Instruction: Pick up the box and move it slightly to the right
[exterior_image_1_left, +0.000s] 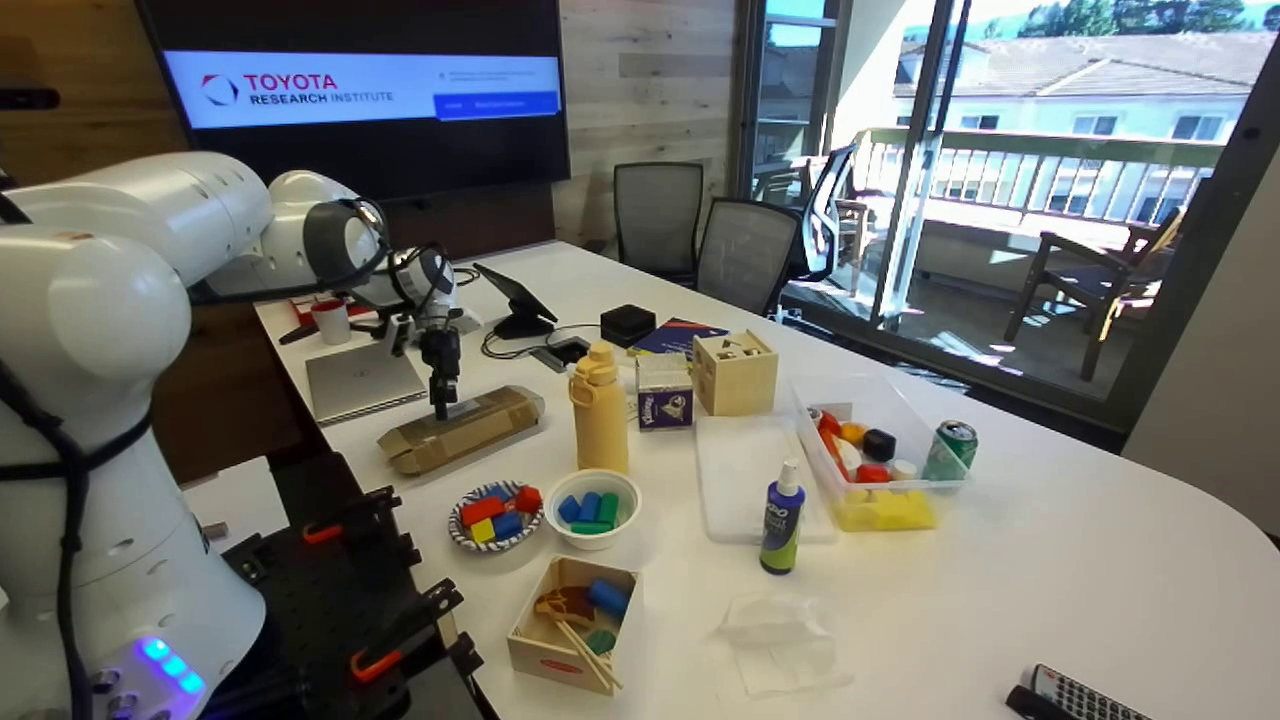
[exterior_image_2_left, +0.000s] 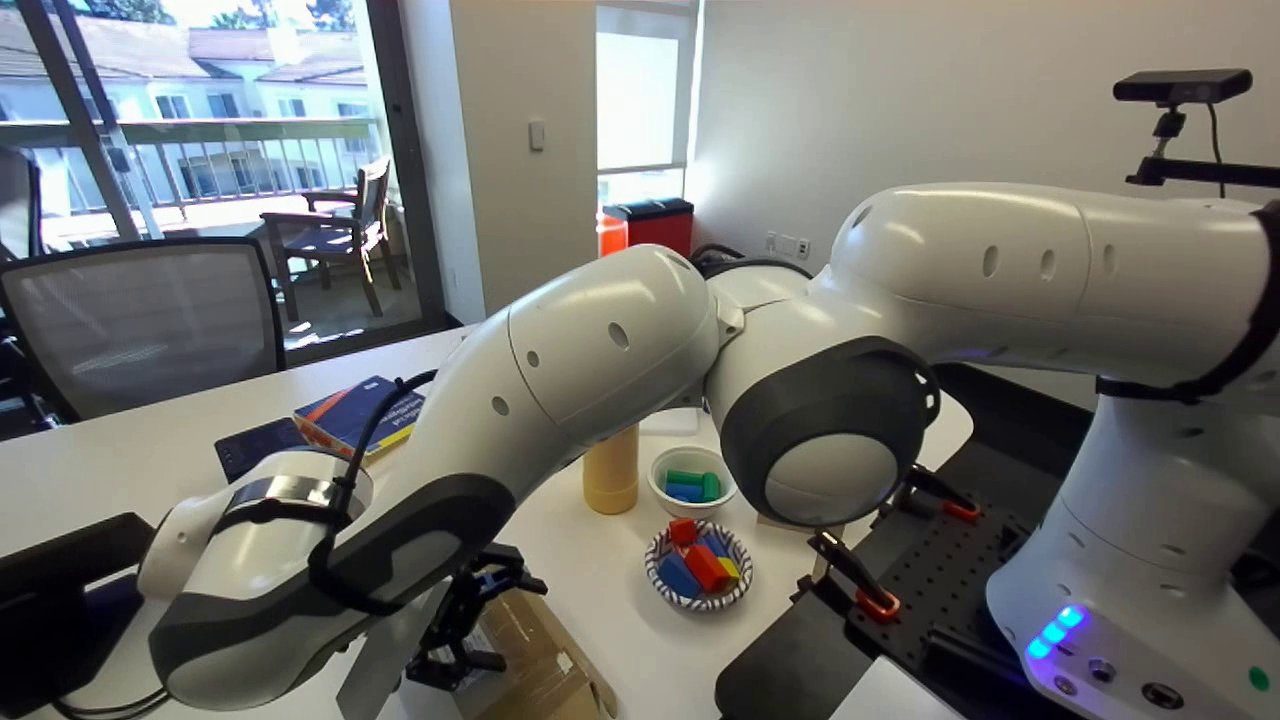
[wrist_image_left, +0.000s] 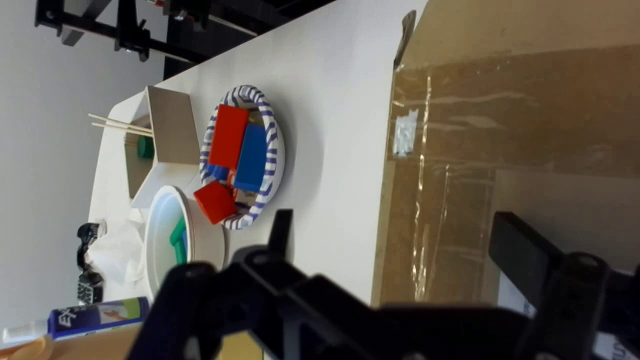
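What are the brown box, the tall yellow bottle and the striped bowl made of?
The brown box looks like matt cardboard: plain tan panels with shiny, wrinkled tape over them. The yellow bottle looks smooth and opaque: plastic or painted metal, I can't tell which. The striped bowl seems coated paper, from its thin rim and printed-looking stripes, though plastic is possible.

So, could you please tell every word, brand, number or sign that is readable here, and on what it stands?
"TOYOTA RESEARCH INSTITUTE": the wall screen
"Kleenex": the tissue box
"EXPO": the spray bottle
Too small, blurred or cut off: print on the cardboard box, book, drink can, wooden bin, laptop and remote, plus smaller lines on wall screen and spray bottle. No number is readable.
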